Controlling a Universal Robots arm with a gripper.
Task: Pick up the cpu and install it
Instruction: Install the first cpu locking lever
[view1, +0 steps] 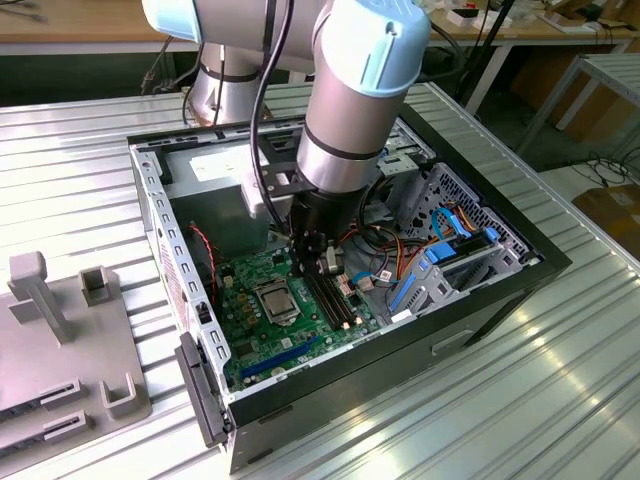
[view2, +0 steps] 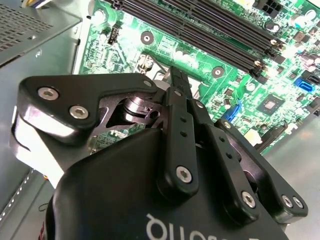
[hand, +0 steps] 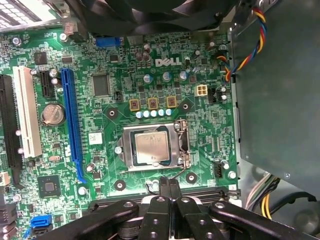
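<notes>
Pincer (hand: 169, 186) tips are pressed together, nothing between them, and they hover low over the green motherboard (hand: 125, 75) inside the open computer case (view1: 500, 290). In the first wrist view the two black fingers (hand: 163, 192) meet in a narrow point just beside the socket, at the edge of the long black memory slots (hand: 165, 196). The second wrist view agrees: the pincer (view2: 176, 80) is closed to a slim tip, its linkage folded in tight, with the memory slots (view2: 200, 30) running beyond it.

And the cpu (hand: 151, 147)? It sits flat in the metal-framed socket (hand: 150, 167), silvery top up, square to the frame. The pincer is near it but apart from it, not touching. In the exterior view the cpu (view1: 276, 297) lies at about 7 o'clock from the pincer (view1: 310, 262), close by on the board.

Around it: a blue expansion slot (hand: 72, 125) and a white slot (hand: 27, 112) well off to one side of the socket, a round coin battery (hand: 52, 114) between them. The case rests on a ribbed metal table (view1: 560, 400), with a grey fixture (view1: 60, 340) at 9 o'clock from the case in the exterior view.
</notes>
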